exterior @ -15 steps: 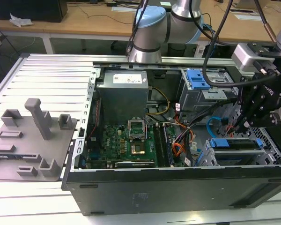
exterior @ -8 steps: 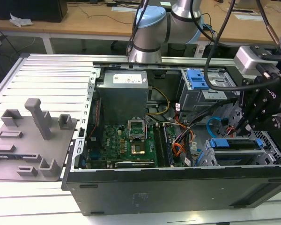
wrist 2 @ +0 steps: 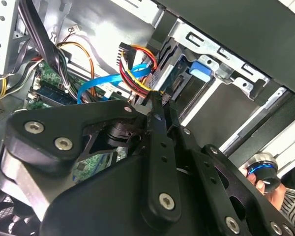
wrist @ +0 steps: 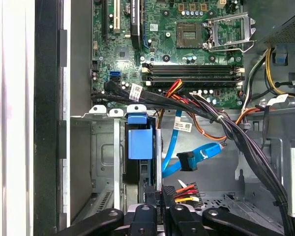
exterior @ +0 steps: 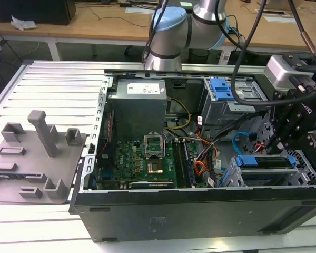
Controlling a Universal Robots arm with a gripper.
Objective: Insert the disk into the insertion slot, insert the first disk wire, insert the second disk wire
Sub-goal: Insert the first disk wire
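The disk, framed by its blue carrier, lies inside the insertion slot, the low silver cage at the exterior view's right. My gripper hangs just above the disk's end. In both wrist views its fingers stand close together, shut on the plug of the first disk wire, a red, yellow and black bundle that runs right up to my gripper's tips. The second disk wire, thin and light blue, loops loose beside the disk with its black plug free; it also shows as a blue loop.
The open case holds the green motherboard, the grey power supply and a taller grey cage with a blue latch. A thick black cable bundle crosses near the cage. A grey fixture plate lies at the exterior view's left.
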